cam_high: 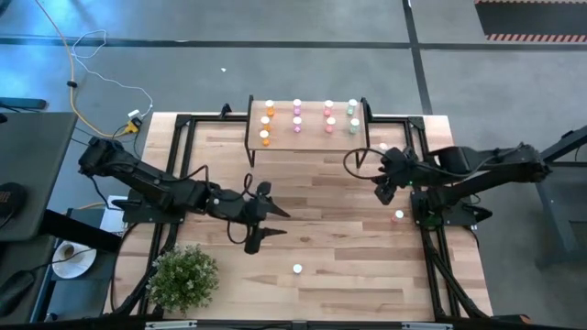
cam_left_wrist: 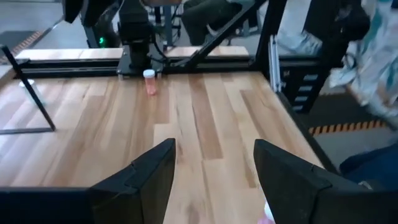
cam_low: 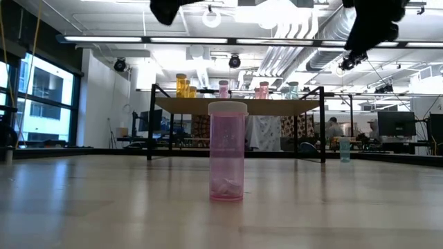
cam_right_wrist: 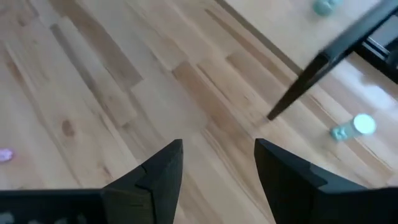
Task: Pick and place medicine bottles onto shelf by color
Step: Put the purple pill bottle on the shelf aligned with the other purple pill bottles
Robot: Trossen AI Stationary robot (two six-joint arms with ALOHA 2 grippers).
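Observation:
The shelf stands at the table's far edge, with medicine bottles in rows by colour: orange, pink, red, green. On the table, a loose pink bottle stands upright near the front edge. A red one stands by the right arm's base, and a green one beside the shelf's right leg. My left gripper hovers open over the table's middle. My right gripper hovers open right of centre. Neither has anything between its fingers.
A potted plant sits at the table's near left corner. Black frame rails run along both sides of the table. Bare wood lies between the two grippers and in front of the shelf.

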